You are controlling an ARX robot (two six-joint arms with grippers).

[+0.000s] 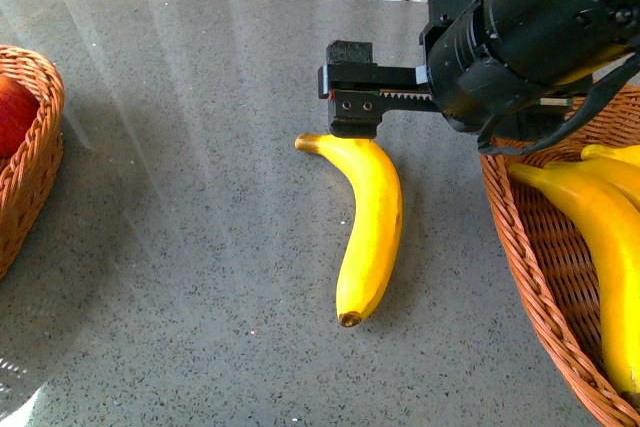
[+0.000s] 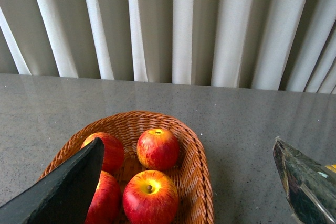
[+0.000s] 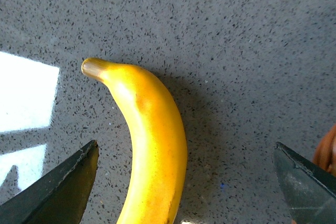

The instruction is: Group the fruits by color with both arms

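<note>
One grey surface [image 1: 180, 247] carries a lone banana [image 1: 370, 227] between two wicker baskets. Reaching in from the right basket [image 1: 530, 247], the right tool [image 1: 350, 92] hangs over the banana's stem end — spread wide, touching nothing. Above the apples [image 2: 157, 148] in the left basket [image 2: 202, 182], the left tool [image 2: 184, 182] is spread too.

Banana [image 1: 368, 232] on table [image 1: 180, 227] between baskets; apples [image 2: 157, 148] in left basket [image 1: 35, 162], bananas [image 1: 590, 217] in right basket [image 1: 530, 247].

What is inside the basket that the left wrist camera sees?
The wicker basket holds four red apples, two toward the back and two nearer the camera. A dark finger of the left gripper hides part of the two on that side and the basket floor beneath.
</note>
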